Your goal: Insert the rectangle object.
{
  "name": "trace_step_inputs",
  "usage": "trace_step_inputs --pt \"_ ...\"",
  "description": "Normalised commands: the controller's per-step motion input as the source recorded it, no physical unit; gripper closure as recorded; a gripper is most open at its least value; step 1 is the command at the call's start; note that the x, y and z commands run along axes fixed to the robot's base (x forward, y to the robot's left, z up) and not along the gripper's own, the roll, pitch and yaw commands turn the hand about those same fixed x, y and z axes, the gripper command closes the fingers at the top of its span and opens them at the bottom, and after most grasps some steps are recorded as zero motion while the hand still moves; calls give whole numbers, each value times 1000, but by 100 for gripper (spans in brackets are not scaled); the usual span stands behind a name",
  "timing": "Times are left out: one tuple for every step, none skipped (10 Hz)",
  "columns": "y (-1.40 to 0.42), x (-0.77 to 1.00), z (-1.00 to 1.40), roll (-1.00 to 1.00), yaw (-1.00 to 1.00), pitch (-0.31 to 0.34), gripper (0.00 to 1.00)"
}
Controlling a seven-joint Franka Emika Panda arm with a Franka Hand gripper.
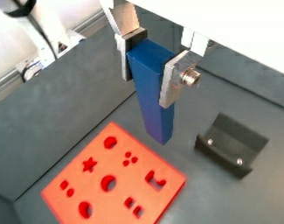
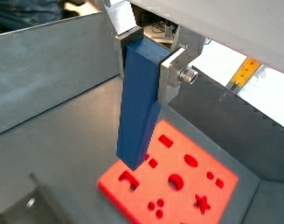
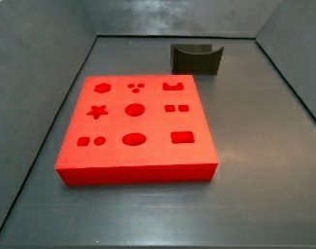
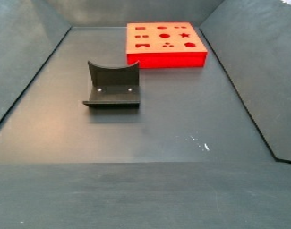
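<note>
My gripper (image 1: pixel 154 63) is shut on the rectangle object (image 1: pixel 152 92), a long slim blue bar that hangs down between the silver fingers. It shows the same way in both wrist views, gripper (image 2: pixel 148 54) and bar (image 2: pixel 138 105). The bar's lower end hovers above an edge of the flat red block with shaped holes (image 1: pixel 109 179), also seen in a wrist view (image 2: pixel 179 179). In both side views the red block (image 3: pixel 137 129) (image 4: pixel 166 45) lies on the grey floor; the gripper and bar are out of view there.
The dark grey notched holder stands on the floor apart from the red block (image 1: pixel 232 143) (image 3: pixel 195 58) (image 4: pixel 112 86). Grey walls (image 3: pixel 44 107) enclose the floor on the sides.
</note>
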Motion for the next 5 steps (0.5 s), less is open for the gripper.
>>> trace_step_inputs --pt "-737 531 -637 34 97 -274 100" --pt "-891 457 -760 44 71 -229 100" --pt "-1000 174 -814 41 0 -200 100" --pt "-1000 17 -797 46 0 -214 100" --pt "-1000 0 -714 50 0 -253 100"
